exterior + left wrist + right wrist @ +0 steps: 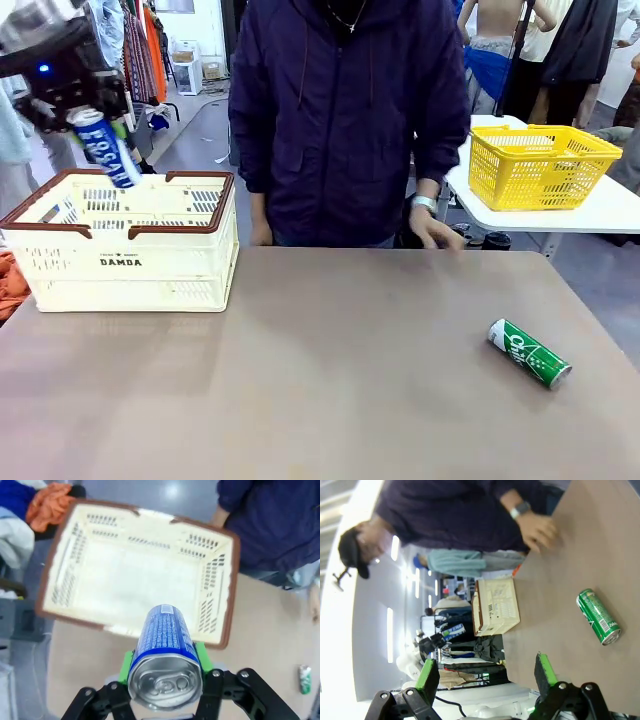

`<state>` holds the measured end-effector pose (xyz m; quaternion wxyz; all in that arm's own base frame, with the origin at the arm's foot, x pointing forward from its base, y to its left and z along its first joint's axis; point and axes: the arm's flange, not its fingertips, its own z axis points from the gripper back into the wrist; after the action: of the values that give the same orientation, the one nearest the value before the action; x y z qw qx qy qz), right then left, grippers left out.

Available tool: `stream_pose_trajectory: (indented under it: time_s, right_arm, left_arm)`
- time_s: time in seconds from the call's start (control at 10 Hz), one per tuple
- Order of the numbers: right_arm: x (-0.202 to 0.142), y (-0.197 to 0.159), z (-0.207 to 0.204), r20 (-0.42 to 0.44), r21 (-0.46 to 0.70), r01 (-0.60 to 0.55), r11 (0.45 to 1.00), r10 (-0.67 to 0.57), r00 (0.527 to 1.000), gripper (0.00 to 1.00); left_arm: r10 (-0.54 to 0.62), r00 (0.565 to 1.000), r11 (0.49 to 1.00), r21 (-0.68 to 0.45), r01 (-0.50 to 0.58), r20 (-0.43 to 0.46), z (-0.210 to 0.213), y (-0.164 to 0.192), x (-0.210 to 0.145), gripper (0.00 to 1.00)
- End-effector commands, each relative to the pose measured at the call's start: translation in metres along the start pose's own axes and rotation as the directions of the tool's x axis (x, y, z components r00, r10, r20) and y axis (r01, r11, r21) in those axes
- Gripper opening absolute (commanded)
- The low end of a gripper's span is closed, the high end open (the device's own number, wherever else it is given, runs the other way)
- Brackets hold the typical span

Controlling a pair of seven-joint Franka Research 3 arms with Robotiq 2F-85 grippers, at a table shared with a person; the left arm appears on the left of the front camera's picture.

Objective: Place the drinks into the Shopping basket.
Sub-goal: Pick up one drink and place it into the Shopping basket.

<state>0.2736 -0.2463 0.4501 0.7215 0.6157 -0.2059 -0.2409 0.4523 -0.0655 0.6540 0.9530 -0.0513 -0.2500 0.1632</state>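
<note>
My left gripper (98,120) is shut on a blue drink can (104,146) with white lettering, tilted above the cream-white Shopping basket (130,262) at the table's left. From the left wrist, the blue can (166,652) sits between green pads (126,666), silver top toward the camera, over the near rim of the basket (57,565), whose floor looks bare. A green can (529,353) lies on its side at the table's right; the right wrist view shows this can (598,616) beyond my open right gripper (485,672) with nothing between its fingers.
A person in a dark jacket stands at the far edge, one hand (432,232) resting near the table edge. A yellow mesh basket (540,165) sits on a white table at the back right. Bare brown tabletop (350,380) lies between basket and green can.
</note>
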Motion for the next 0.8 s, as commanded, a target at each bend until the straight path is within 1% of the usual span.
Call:
stream_pose_trajectory:
  time_s: [0.0, 0.1, 0.2, 0.3, 0.5, 0.6, 0.7]
  right_arm:
    - [0.0, 0.002, 0.0, 0.006, 0.018, -0.014, 1.0, 0.013, 1.0, 1.0]
    - [0.0, 0.002, 0.0, 0.006, 0.018, -0.014, 1.0, 0.013, 1.0, 1.0]
    - [0.0, 0.002, 0.0, 0.006, 0.018, -0.014, 1.0, 0.013, 1.0, 1.0]
    - [0.0, 0.002, 0.0, 0.006, 0.018, -0.014, 1.0, 0.013, 1.0, 1.0]
    - [0.0, 0.002, 0.0, 0.006, 0.018, -0.014, 1.0, 0.013, 1.0, 1.0]
    - [0.0, 0.002, 0.0, 0.006, 0.018, -0.014, 1.0, 0.013, 1.0, 1.0]
    - [0.0, 0.002, 0.0, 0.006, 0.018, -0.014, 1.0, 0.013, 1.0, 1.0]
  left_arm:
    - [-0.078, 0.997, 0.996, 0.036, 0.078, 0.007, -0.029, -0.016, 0.035, 0.0]
    - [-0.085, 0.996, 0.995, 0.049, 0.086, -0.017, -0.052, -0.017, 0.045, 0.0]
    - [-0.049, 0.997, 0.997, 0.058, 0.052, -0.054, -0.071, -0.018, 0.045, 0.0]
    - [-0.047, 0.999, 0.999, 0.022, 0.048, -0.024, -0.045, -0.016, 0.032, 0.0]
    - [-0.047, 0.999, 0.999, 0.022, 0.048, -0.024, -0.045, -0.016, 0.032, 0.0]
    - [-0.059, 0.997, 0.998, 0.032, 0.061, -0.057, -0.073, -0.019, 0.039, 0.0]
    - [-0.018, 0.999, 0.997, 0.078, 0.021, -0.028, -0.095, -0.02, 0.036, 0.0]
